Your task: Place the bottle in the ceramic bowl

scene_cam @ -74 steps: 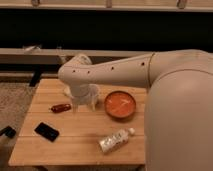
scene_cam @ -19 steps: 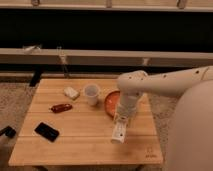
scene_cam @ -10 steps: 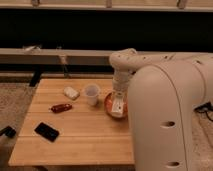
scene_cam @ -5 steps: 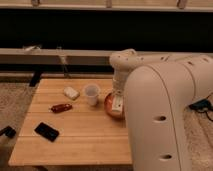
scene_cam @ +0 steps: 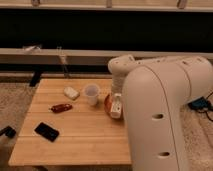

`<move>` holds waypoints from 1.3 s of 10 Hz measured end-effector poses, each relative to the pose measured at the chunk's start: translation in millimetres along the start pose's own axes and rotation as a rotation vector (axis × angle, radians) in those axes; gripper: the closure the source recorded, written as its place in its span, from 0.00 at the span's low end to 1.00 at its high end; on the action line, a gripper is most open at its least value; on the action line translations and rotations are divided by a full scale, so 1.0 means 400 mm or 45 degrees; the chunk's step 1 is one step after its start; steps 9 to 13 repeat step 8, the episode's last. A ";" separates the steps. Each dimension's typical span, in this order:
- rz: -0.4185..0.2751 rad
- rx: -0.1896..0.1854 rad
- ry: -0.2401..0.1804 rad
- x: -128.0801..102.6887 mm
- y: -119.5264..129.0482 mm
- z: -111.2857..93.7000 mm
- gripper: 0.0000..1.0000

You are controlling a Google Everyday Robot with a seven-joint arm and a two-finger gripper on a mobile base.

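Observation:
The ceramic bowl is orange-red and sits on the wooden table right of the cup; only its left rim shows past my arm. The bottle is clear with a pale label and is held nearly level over the bowl, one end toward the camera. My gripper is directly above the bowl at the bottle's far end. The big white arm hides the rest of the bowl and the table's right side.
A translucent white cup stands just left of the bowl. A small white object, a red-brown oblong object and a black phone lie on the left half. A low bench runs behind the table.
Since 1.9 s ago the gripper has carried the bottle from the table's front right to over the bowl. Over the last second the arm and bottle have barely moved.

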 end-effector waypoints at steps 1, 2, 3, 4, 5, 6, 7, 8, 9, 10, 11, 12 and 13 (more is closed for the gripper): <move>0.001 -0.002 -0.006 0.000 0.000 0.004 0.38; 0.003 -0.006 -0.021 -0.004 0.003 0.004 0.38; 0.003 -0.010 -0.036 -0.009 0.002 -0.002 0.38; 0.002 -0.024 -0.058 -0.012 0.003 -0.018 0.38; 0.003 -0.042 -0.074 -0.011 0.003 -0.034 0.38; 0.005 -0.041 -0.075 -0.011 -0.003 -0.034 0.38; 0.000 -0.043 -0.075 -0.010 0.005 -0.034 0.38; -0.001 -0.044 -0.074 -0.009 0.008 -0.033 0.38; -0.001 -0.044 -0.074 -0.009 0.008 -0.033 0.38; -0.001 -0.044 -0.074 -0.009 0.008 -0.033 0.38; -0.001 -0.044 -0.074 -0.009 0.008 -0.033 0.38; -0.001 -0.044 -0.074 -0.009 0.008 -0.033 0.38; -0.001 -0.044 -0.074 -0.009 0.008 -0.033 0.38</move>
